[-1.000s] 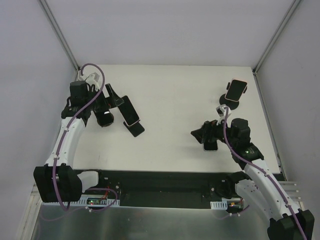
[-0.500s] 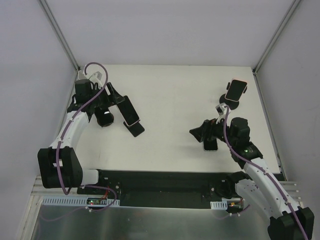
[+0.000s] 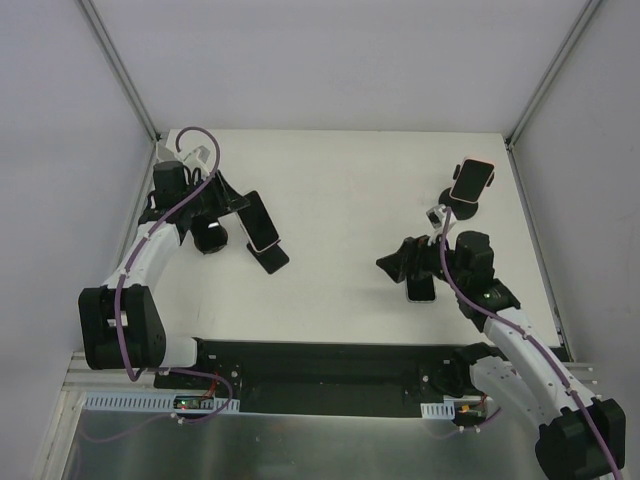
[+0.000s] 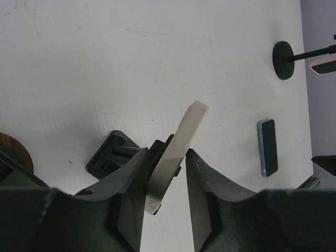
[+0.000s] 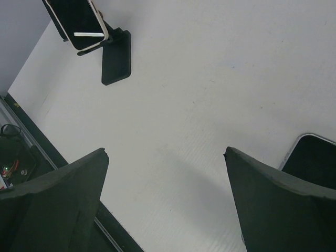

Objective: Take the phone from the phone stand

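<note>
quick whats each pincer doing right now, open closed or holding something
Left pincer: closing around the phone on the phone stand; contact cannot be told.
Right pincer: open, holding nothing.

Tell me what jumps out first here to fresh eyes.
The left gripper at the table's far-left has its jaws either side of a pale-edged phone leaning on a black stand. Far right, a second phone sits on another stand; a third lies flat by the open right gripper.
</note>
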